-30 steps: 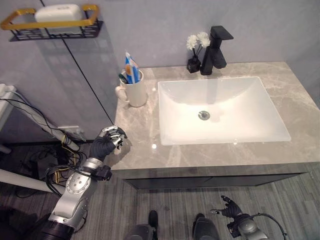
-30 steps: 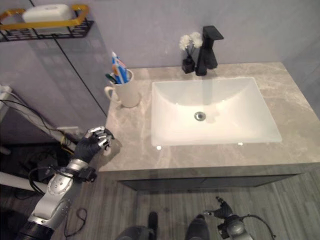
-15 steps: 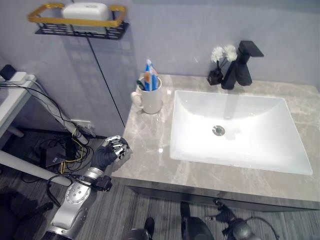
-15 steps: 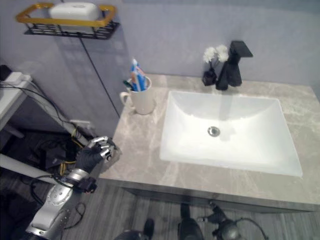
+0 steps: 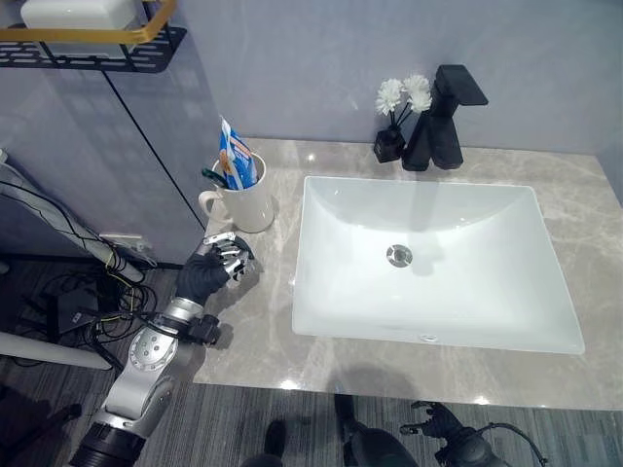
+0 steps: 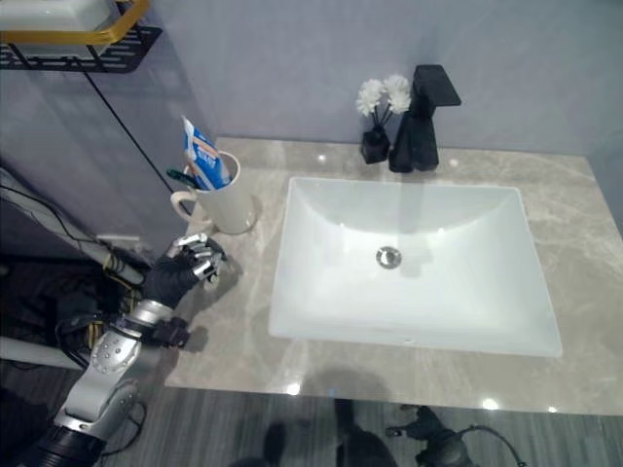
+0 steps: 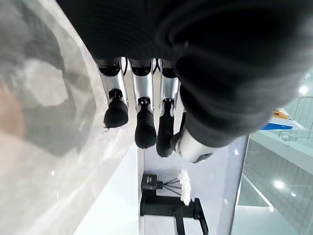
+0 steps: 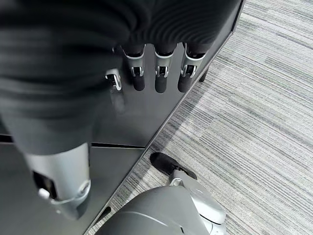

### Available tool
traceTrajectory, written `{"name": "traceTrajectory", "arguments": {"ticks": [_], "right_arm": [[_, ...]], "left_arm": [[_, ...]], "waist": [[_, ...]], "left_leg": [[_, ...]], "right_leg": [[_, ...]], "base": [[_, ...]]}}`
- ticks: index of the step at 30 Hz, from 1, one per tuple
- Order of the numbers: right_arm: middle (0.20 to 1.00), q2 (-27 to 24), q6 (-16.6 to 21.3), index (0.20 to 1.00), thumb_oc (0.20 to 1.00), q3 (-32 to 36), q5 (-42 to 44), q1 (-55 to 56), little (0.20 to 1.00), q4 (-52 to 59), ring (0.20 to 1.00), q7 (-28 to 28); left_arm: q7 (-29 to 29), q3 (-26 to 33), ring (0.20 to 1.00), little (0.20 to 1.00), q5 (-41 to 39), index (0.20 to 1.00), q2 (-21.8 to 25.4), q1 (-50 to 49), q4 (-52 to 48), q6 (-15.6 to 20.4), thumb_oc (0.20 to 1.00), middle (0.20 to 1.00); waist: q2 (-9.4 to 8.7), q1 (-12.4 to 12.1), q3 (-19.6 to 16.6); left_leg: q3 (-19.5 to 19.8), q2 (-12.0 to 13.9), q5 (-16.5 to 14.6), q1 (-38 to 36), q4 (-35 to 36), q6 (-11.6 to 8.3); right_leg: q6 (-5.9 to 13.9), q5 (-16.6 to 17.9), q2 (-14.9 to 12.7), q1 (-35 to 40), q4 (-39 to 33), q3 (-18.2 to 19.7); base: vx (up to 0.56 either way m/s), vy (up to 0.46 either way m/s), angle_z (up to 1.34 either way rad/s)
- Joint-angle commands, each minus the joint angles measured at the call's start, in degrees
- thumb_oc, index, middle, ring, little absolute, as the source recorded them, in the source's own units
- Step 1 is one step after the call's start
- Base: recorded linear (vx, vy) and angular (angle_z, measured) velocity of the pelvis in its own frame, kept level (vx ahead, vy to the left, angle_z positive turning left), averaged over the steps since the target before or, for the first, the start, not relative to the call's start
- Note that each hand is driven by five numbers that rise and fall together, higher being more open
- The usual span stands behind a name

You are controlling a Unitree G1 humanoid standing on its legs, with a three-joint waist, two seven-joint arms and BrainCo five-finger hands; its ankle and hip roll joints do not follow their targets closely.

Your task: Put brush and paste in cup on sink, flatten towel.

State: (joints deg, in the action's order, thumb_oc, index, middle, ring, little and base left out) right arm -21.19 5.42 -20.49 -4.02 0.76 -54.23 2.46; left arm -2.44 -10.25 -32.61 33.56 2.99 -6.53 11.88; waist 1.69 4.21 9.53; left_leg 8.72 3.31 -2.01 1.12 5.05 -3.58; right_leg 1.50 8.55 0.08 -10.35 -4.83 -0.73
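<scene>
1 cup (image 5: 245,199), holding brush (image 5: 216,177) and paste (image 5: 235,156) upright, is standing just beyond left hand (image 5: 213,268), whose fingers (image 7: 145,128) are curling empty over bench (image 5: 292,360).

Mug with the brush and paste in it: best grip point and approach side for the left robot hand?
Grip the mug round its smooth body below the rim, coming from the front-left where the left robot hand sits. The handle juts out to the left, so keep just in front of it or hook it. Avoid coming from above: the paste and brush stick out of the top.
</scene>
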Motion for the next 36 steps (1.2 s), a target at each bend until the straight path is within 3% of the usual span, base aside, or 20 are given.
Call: {"name": "traceTrajectory", "arguments": {"ticks": [1,13,36], "right_arm": [[1.0,-2.7,2.0,1.0,1.0,-1.1,1.2,-2.4,1.0,1.8,1.0,1.5],[1.0,-3.8,2.0,1.0,1.0,-1.4,1.1,-2.9,1.0,2.6,1.0,1.9],[1.0,-4.0,2.3,1.0,1.0,-2.9,2.5,-5.1,1.0,3.2,1.0,3.2]], "left_arm": [[2.0,-0.9,0.2,0.2,2.8,0.2,0.8,5.5,1.9,2.8,0.2,0.2],[5.7,0.5,0.2,0.2,4.6,0.2,2.2,11.6,9.3,3.7,0.2,0.2],[11.0,-2.3,0.2,0.2,4.3,0.2,3.0,23.7,24.3,4.0,0.2,0.2]], "waist": [[0.84,0.8,0.8],[1.19,1.9,1.8],[1.17,4.2,3.2]], "left_leg": [[-2.7,0.6,-0.4,-3.1,-0.2,0.44],[-3.7,1.0,-0.3,-2.2,0.0,0.19],[-5.3,2.2,0.2,-0.9,0.0,-0.75]], "right_leg": [[5.45,-2.8,-3.6,-3.8,7.2,0.6],[5.42,-2.7,-3.0,-6.1,8.1,1.6],[5.45,-3.4,-1.6,-10.1,10.2,2.7]], "base": [[0.0,0.0,0.0],[0.0,0.0,-0.02],[0.01,-0.002,-0.02]]}}
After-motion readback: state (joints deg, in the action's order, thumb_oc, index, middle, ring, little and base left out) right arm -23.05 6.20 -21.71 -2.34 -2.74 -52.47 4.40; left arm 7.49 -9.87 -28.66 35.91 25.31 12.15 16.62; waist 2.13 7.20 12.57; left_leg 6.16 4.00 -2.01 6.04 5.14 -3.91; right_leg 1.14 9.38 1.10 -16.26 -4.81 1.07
